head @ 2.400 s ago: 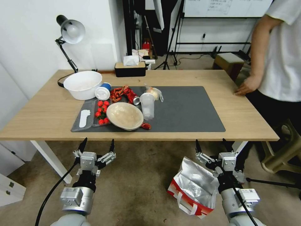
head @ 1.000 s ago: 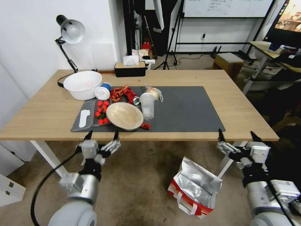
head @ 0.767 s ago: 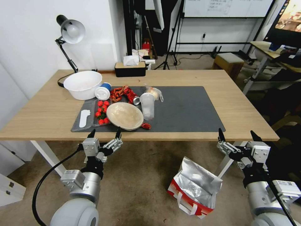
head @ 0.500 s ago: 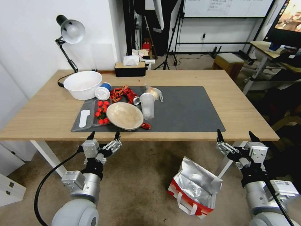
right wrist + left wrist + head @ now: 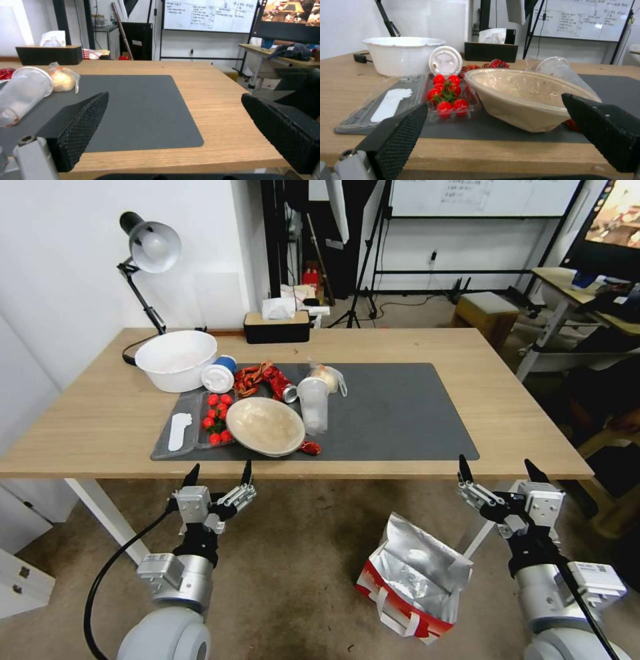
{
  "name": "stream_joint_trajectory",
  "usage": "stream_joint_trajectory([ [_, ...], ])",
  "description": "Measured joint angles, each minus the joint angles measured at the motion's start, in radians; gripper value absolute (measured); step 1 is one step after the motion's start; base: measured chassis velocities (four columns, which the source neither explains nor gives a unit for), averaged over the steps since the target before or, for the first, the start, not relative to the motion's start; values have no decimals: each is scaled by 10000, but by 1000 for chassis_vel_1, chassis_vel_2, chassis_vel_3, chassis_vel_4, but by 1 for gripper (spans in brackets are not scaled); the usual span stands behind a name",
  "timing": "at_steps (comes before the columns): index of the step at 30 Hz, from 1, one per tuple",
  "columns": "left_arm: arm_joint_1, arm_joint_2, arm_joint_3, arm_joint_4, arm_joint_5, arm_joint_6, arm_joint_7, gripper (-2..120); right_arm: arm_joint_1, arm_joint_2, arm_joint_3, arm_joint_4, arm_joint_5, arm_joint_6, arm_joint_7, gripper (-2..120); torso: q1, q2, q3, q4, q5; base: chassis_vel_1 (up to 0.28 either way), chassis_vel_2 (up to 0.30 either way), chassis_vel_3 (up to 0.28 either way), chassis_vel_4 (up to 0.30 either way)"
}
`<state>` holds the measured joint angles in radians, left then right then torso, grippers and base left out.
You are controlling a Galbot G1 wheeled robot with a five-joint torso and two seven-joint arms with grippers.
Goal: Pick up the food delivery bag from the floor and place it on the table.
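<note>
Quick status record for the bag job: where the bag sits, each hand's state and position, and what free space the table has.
bag: food delivery bag on the floor, upright, foil top open, not held
left hand: left hand open, empty, at the table's near edge in front of the beige bowl
right hand: right hand open, empty, at the near edge, above and to the right of the bag
table: table carries food items on the left of the dark mat; mat's right half bare
</note>
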<state>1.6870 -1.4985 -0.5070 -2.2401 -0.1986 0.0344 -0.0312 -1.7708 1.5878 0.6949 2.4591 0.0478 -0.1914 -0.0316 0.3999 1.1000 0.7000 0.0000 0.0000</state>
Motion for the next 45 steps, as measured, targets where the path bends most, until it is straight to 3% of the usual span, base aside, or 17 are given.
stream_joint_trajectory([
  [27, 10, 43, -72, 335, 222, -280, 62, 100, 62, -2, -36, -157, 92, 225, 0, 100, -25, -57, -31, 0, -1, 0, 0, 0, 0],
  [45, 8, 59, -114, 395, 317, -324, 81, 100, 82, -90, -7, -213, 236, 305, 1, 100, -434, -989, -551, 0, 0, 0, 0, 0, 0],
])
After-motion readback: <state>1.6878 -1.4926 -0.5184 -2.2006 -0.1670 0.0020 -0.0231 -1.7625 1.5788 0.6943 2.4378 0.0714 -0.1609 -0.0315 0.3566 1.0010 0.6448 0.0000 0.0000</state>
